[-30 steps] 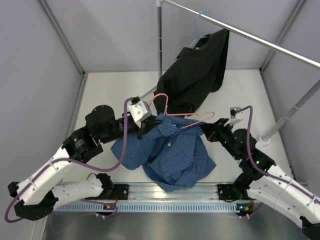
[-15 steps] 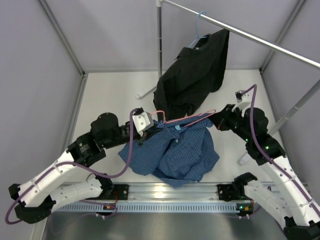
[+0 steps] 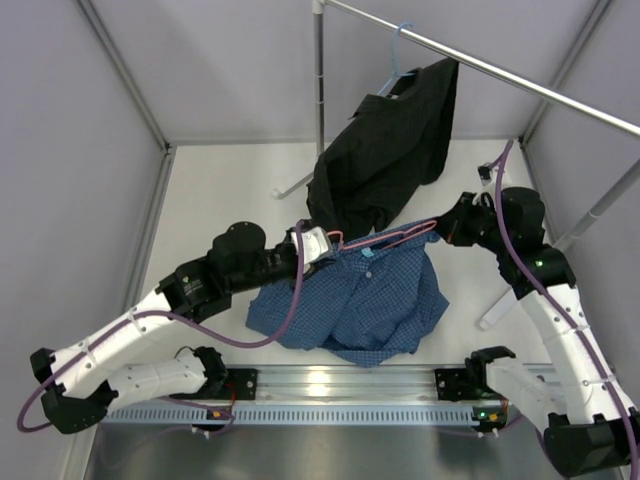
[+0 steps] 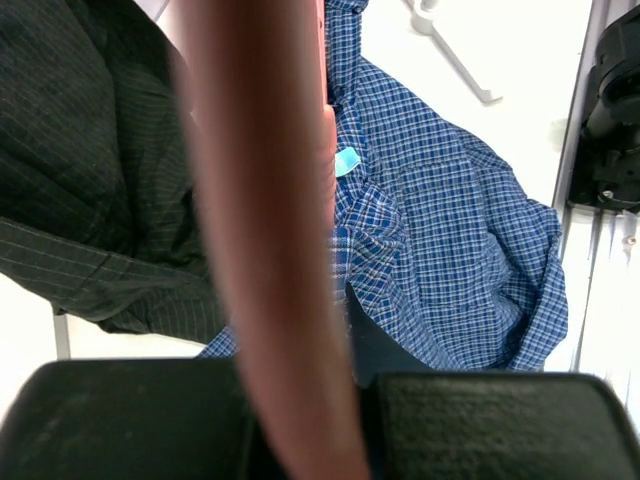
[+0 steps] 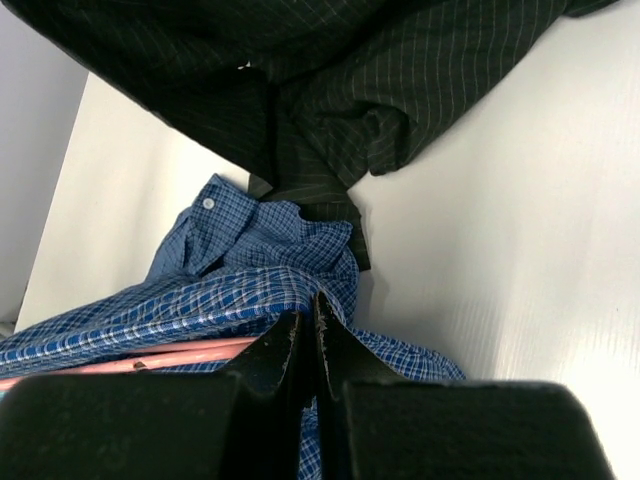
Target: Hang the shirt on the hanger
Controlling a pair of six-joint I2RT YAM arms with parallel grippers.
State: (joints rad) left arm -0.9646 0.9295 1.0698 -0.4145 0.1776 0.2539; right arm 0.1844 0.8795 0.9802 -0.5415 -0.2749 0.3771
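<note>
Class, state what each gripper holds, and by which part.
Left gripper clamps the shirt near the collar; the right gripper pinches the shirt at a fold beside the hanger.

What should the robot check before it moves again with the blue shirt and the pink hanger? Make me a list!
1. Grip of the left tool on the shirt: ok, its fingers are shut on blue fabric.
2. Grip of the right tool on the shirt: ok, it is shut on blue fabric.
3. Hanger ends inside the shoulders: cannot tell, folds hide them.
4. Whole shirt lifted off the table: not ok, its lower part lies bunched there.
5. Room between the hanger and the black shirt: not ok, that hem hangs right beside it.
</note>
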